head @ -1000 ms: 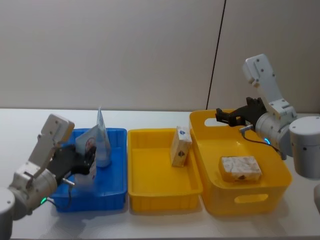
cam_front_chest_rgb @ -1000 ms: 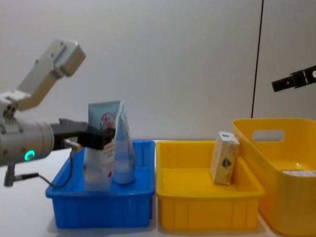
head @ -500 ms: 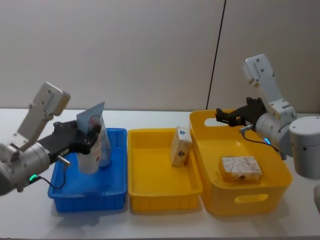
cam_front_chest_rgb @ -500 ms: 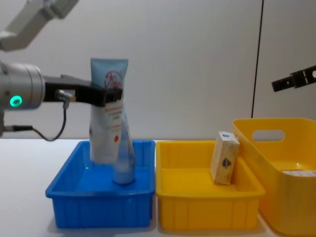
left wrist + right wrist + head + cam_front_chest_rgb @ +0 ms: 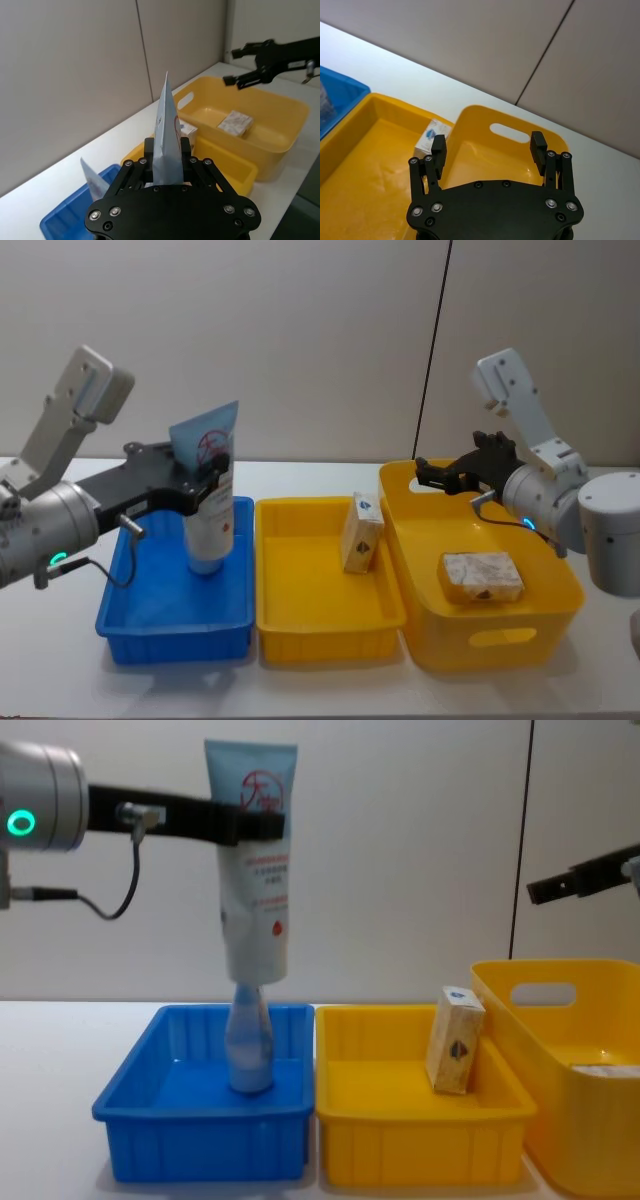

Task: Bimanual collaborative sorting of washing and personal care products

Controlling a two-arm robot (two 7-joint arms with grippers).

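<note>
Down at the left, the blue bin [image 5: 200,1140] holds one squeeze tube [image 5: 248,1055], standing on its cap straight below the left gripper [image 5: 255,820]. Its neighbour, the tube with the red logo [image 5: 256,900], has gone up in the last second. It was down in the bin beside the other, and now it hangs upright, cap down, clamped near its flat crimped end. Its cap is above the bin's rim, close to the standing tube's tip; I can't tell whether they touch. So the pick looks made — what's left is carrying it where it belongs.

Lower and to that gripper's right, a small carton [image 5: 455,1040] leans in the shallow yellow tray [image 5: 415,1155]. Farther over, the right gripper [image 5: 432,475] hangs spread wide and empty above the back rim of the deep yellow bin [image 5: 500,640] — it has edged slightly left. A second carton [image 5: 482,577] lies flat below it.
</note>
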